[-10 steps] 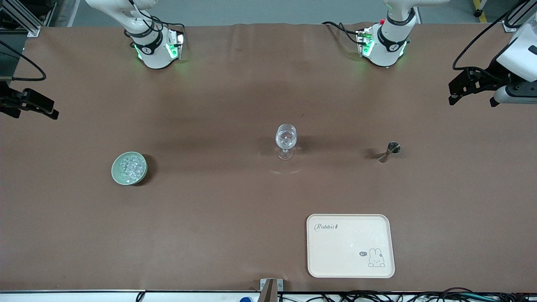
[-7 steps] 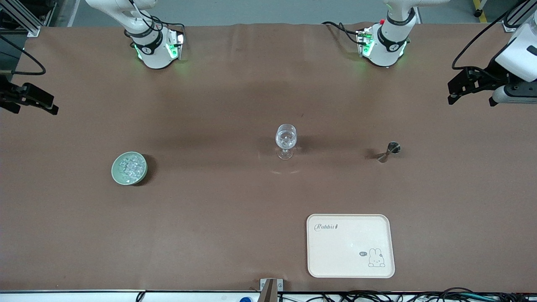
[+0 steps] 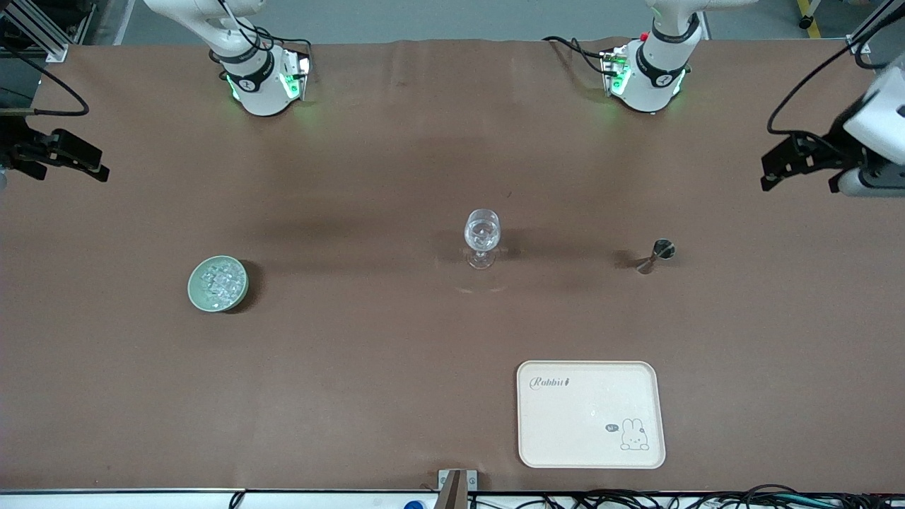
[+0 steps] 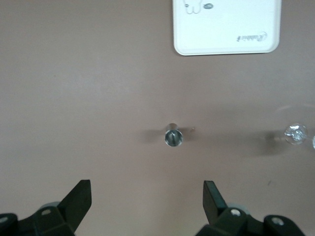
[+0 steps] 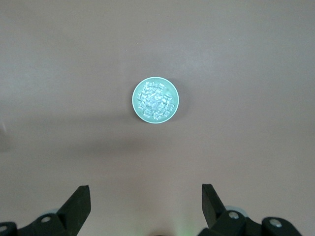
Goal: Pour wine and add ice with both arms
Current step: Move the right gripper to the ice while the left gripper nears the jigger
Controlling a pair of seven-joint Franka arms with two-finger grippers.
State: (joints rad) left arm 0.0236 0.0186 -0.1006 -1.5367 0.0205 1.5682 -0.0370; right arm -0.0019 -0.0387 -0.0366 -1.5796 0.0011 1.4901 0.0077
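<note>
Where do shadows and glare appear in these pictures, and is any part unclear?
Front view: soft dark shadows beside the clear stemmed glass and small metal jigger; green glow at both arm bases. Left wrist view: the glass is a bright blurred glint. Right wrist view: the ice cubes sparkle in the pale green bowl.

I see the ice (image 3: 218, 283), small clear glassy cubes, heaped in a round pale green bowl (image 3: 196, 291) that sits upright on the brown tabletop (image 3: 353, 353), well apart from the clear stemmed glass (image 3: 481, 237) and toward the right arm's end. The glass stands upright. A small metal double-cone jigger (image 3: 656, 255) stands toward the left arm's end.
</note>
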